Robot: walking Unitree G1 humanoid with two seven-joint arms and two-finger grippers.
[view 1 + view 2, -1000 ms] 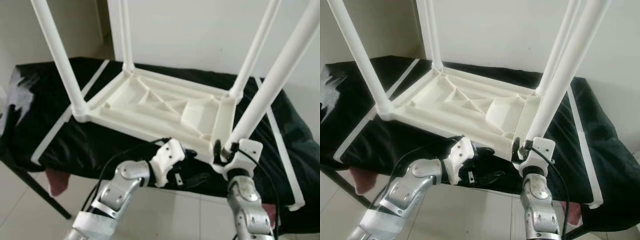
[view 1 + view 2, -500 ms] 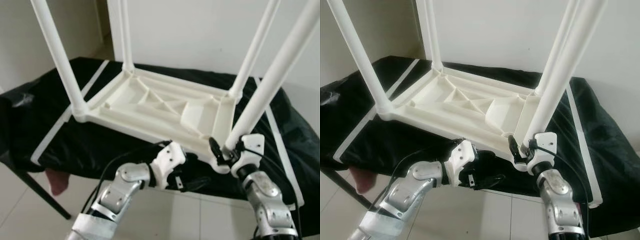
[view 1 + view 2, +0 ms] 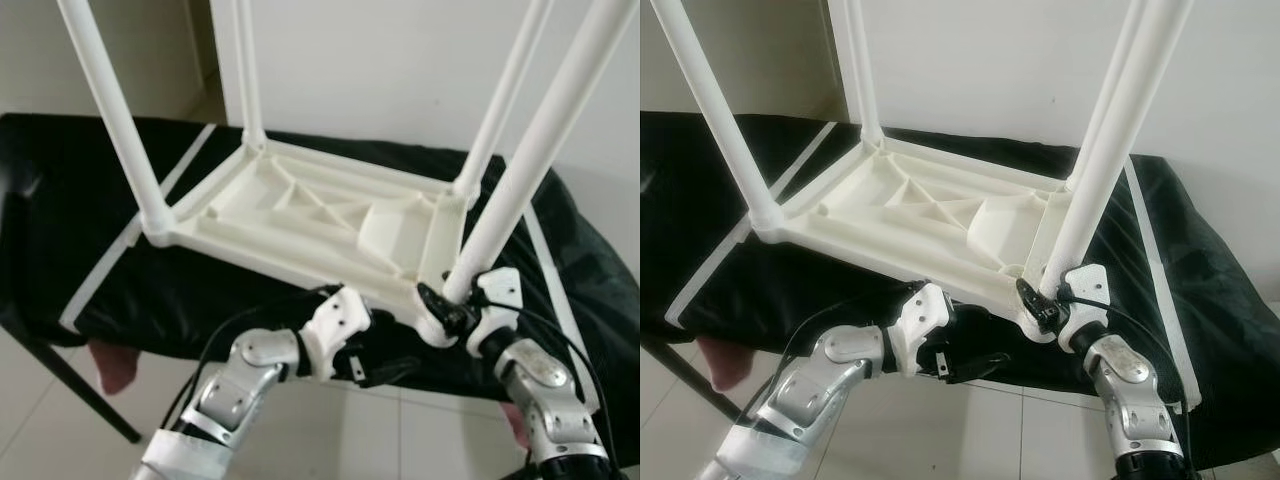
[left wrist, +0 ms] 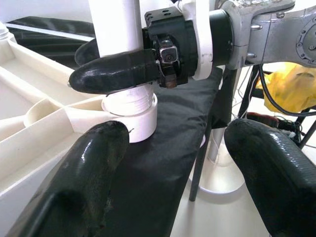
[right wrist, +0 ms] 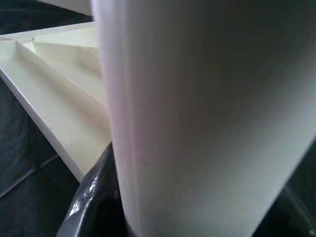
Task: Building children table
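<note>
Left eye view: the white children's table is laid upside down on a black-draped work surface, tabletop down, ribbed underside up. Its long axis runs from far left to near right. Four white legs are stood up from the corners, pointing upward past the frame edge. White tape strips are seen on the cloth on either side of the table.

The near-right leg is gripped low, just above its threaded socket, by the right gripper; its black fingers are closed around the tube. In the right wrist view the leg is blurred and close, so contact is probably firm but is not fully shown.

The left gripper is held below the table's near edge, at the cloth's front drop, fingers spread wide apart, nothing between them. A pink object is seen on the tiled floor beneath.
</note>
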